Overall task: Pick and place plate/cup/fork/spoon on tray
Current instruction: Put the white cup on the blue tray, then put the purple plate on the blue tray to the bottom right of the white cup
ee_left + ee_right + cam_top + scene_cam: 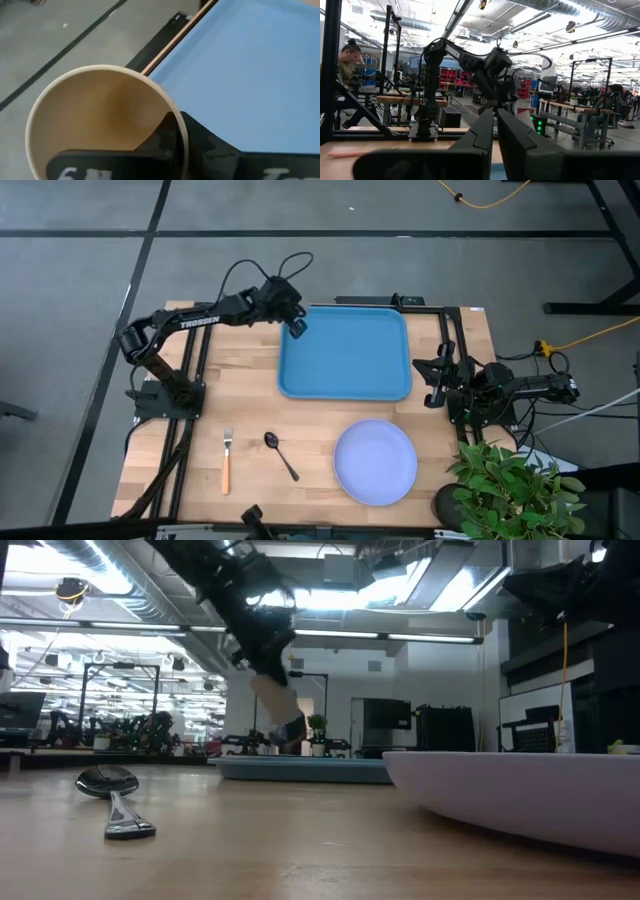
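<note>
Pale wood forms the table (250, 380), on which the large bright blue tray (345, 352) is set toward the far side, between the two arms, its floor bare as seen from above. Next in size, the round lavender-blue plate (375, 462) is laid on the near side of the table, just in front of the tray and apart from it. The orange-handled fork (226, 460) and the dark spoon (280, 453) are lined up to the left of the plate, near each other but not touching.

The step in hand is judged to be the placing of the cup: the tan cup (100, 125) is held by the left pincer (297, 326), which is closed on its rim with one finger inside the wall, and it is carried above the tray's far left corner, clear of the surface in the low view. The cup is seen as a plain, paper-like cylinder, open-mouthed and empty. The next move is judged to call for a lowering onto the tray's floor inside the rim, followed by a release. The right pincer (433, 382) is parked just beside the tray's right edge, its fingers closed together on nothing.
</note>
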Available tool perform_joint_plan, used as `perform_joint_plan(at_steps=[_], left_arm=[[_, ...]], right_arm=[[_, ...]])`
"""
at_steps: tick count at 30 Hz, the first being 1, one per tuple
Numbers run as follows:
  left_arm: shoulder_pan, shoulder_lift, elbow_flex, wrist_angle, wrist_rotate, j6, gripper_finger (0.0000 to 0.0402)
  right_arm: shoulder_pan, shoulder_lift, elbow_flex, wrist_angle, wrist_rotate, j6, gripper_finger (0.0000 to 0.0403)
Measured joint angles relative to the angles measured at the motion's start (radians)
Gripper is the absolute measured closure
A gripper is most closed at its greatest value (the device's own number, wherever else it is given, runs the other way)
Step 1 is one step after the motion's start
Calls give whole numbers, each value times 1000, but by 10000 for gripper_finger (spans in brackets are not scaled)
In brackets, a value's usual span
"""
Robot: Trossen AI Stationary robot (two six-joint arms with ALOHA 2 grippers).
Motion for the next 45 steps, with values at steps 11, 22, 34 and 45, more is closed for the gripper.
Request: perform_joint_plan(at_steps=[11,22,34,45], left_arm=[[7,196,97,-137,-40,9,401],[-7,276,175,-199,0,55,379],[-27,255,213,-227,-81,53,328],[-44,255,345,-340,-88,31,327]], right_arm=[[0,0,0,0,0,1,372],[0,0,0,0,1,0,372],[0,0,0,-3,0,0,372],[0,0,0,-8,1,0,372]])
